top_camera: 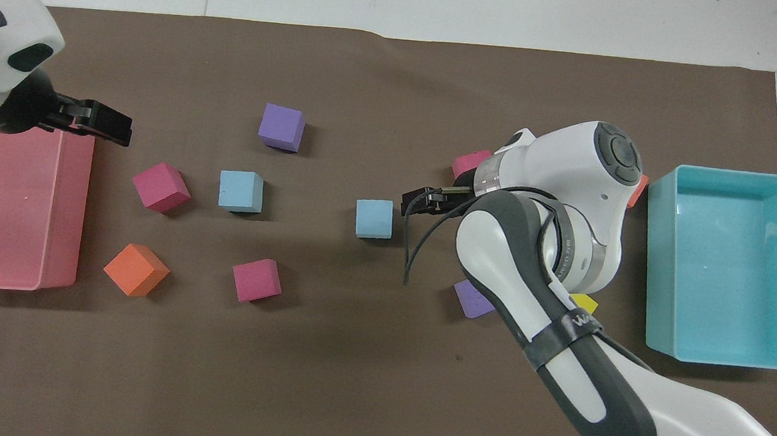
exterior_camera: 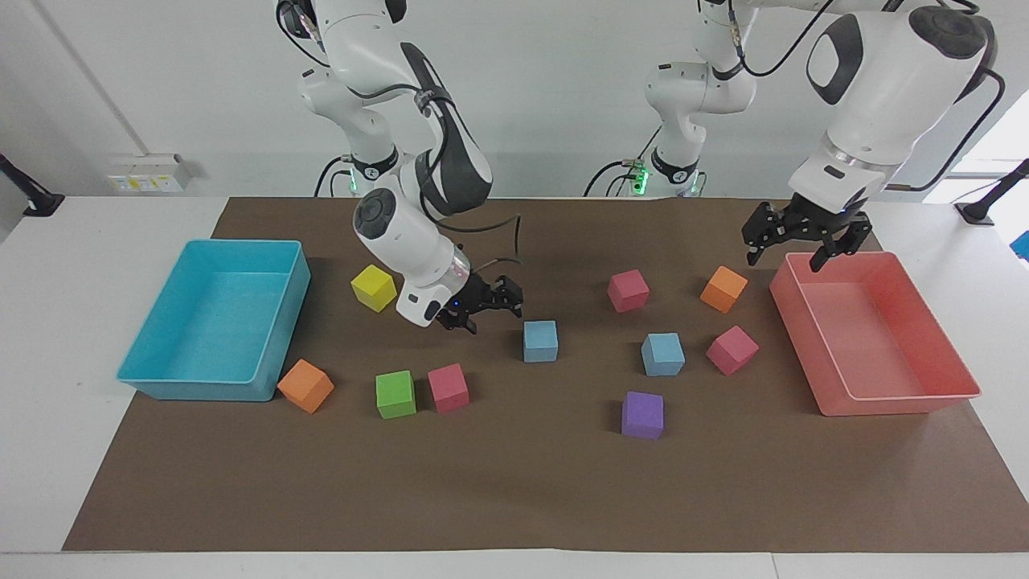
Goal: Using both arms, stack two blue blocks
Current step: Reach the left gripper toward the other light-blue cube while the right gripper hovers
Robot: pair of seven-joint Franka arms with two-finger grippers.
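Two blue blocks lie apart on the brown mat: one in the middle (exterior_camera: 540,341) (top_camera: 374,218), the other (exterior_camera: 663,354) (top_camera: 241,191) toward the left arm's end. My right gripper (exterior_camera: 487,310) (top_camera: 417,201) hangs tilted and low over the mat beside the middle block, on the side of the right arm's end. It is open, holds nothing and does not touch the block. My left gripper (exterior_camera: 784,259) (top_camera: 115,128) hovers open and empty over the pink tray's corner (exterior_camera: 792,261), by a pink-red cube (exterior_camera: 723,289).
A cyan tray (exterior_camera: 213,388) stands at the right arm's end. The pink tray (top_camera: 9,278) stands at the left arm's end. Yellow (exterior_camera: 374,287), green (exterior_camera: 395,394), purple (exterior_camera: 642,415), orange (exterior_camera: 305,386) and several pink-red cubes (exterior_camera: 448,388) are scattered over the mat.
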